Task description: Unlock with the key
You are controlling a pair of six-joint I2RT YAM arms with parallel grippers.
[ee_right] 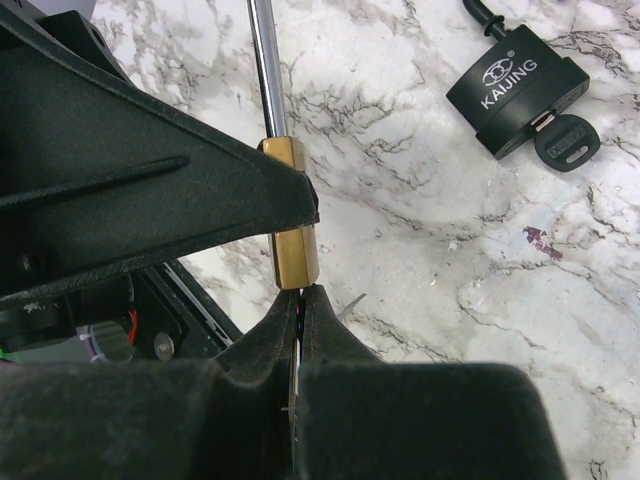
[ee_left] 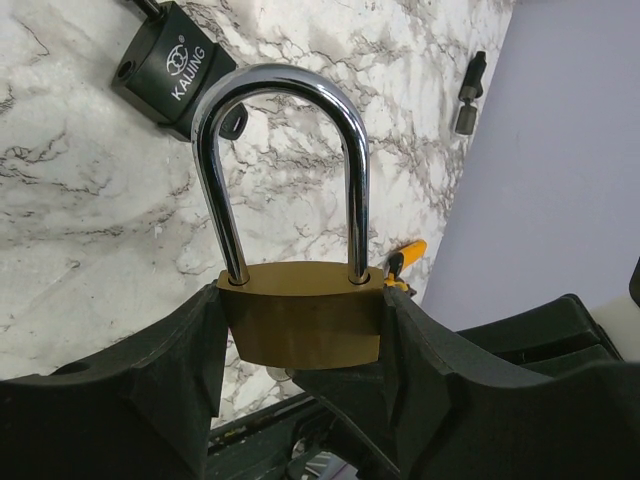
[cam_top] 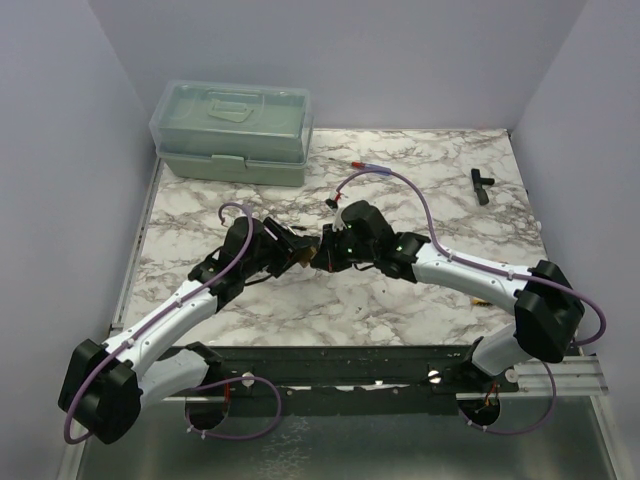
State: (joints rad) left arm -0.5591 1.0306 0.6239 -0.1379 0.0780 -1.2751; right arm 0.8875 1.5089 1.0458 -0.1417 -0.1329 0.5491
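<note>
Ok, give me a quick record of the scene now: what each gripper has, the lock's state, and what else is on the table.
left gripper: closed on the brass padlock, clamping its body by the sides
shackle: both legs seated in the body
right gripper: shut, fingertips at the padlock's underside; what they pinch is unclear
black padlock: lying on the marble table, a key in it
green box: far left corner, lid closed
</note>
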